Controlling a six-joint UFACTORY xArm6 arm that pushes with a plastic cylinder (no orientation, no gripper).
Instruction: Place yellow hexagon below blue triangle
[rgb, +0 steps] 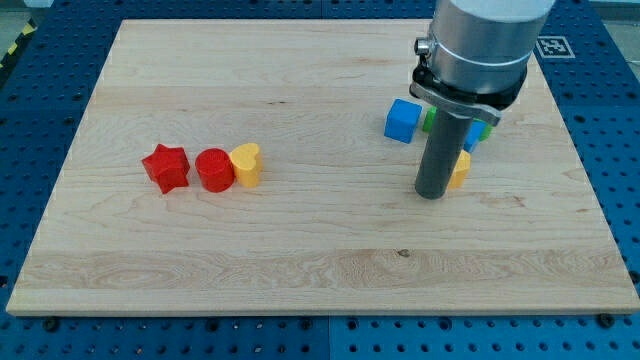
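My tip (433, 194) rests on the board right of centre. A yellow block (460, 170), likely the yellow hexagon, touches the rod's right side and is mostly hidden by it. A bit of a blue block (471, 141), possibly the blue triangle, shows just above the yellow block, under the arm. A blue cube (402, 120) sits up and left of the tip. A green block (429, 120) peeks out between the cube and the rod.
At the view's left a red star (166, 167), a red cylinder (213, 170) and a yellow heart (246, 164) stand in a close row. The wooden board (320, 260) is edged by a blue perforated table.
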